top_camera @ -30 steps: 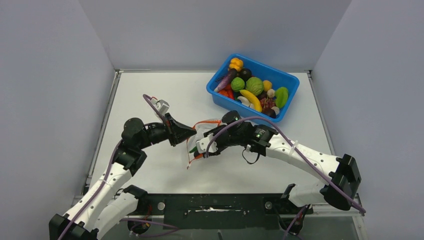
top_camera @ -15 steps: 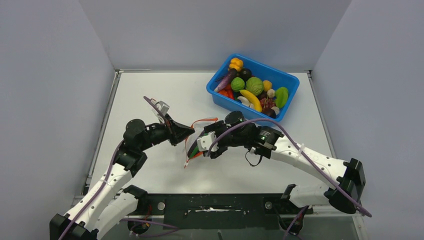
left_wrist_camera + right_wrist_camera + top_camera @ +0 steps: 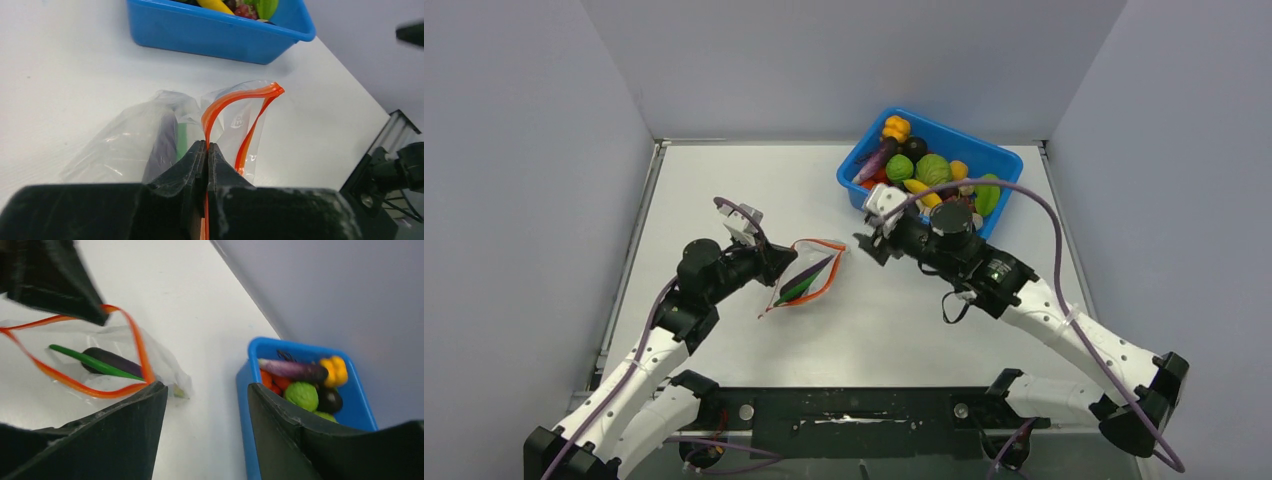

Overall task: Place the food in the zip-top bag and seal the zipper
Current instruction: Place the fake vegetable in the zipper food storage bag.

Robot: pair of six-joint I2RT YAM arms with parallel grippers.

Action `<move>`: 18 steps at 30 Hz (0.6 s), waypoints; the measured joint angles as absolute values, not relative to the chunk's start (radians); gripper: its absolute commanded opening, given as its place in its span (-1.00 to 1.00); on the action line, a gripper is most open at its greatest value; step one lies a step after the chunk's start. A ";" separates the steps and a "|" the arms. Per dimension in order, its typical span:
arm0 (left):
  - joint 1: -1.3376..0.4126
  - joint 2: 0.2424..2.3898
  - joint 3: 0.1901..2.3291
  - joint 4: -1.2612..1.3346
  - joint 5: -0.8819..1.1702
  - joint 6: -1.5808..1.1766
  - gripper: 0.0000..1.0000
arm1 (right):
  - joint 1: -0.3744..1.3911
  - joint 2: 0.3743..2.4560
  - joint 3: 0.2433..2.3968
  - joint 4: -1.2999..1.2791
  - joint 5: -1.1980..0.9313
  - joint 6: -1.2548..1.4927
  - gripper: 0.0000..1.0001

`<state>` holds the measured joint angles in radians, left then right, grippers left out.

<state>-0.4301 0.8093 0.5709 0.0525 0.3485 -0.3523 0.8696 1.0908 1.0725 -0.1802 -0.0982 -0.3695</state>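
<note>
White tabletop (image 3: 724, 190) spreads beneath both my arms. My left hand (image 3: 206, 152) is pinched tight on the zipper (image 3: 227, 102), holding the zip-top bag (image 3: 809, 282) left of centre with its mouth gaping. A dark eggplant (image 3: 107, 360) and a green pod (image 3: 87, 359) lie inside. My right hand (image 3: 205, 405) is partly open with nothing in it, near the blue bin (image 3: 210, 35), where the remaining food (image 3: 932, 170) sits.

Blue bin (image 3: 215, 30) cropped; bagged food (image 3: 162, 145) blurred.
</note>
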 measured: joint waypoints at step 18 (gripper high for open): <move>-0.430 0.871 0.569 0.018 0.239 -0.291 -1.00 | 0.270 1.378 1.259 -0.318 0.159 0.115 0.44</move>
<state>-0.4301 0.8715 0.5686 0.0177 0.2394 -0.2909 0.2695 1.3781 1.2591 -0.3176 0.1585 0.1154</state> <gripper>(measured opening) 0.015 0.701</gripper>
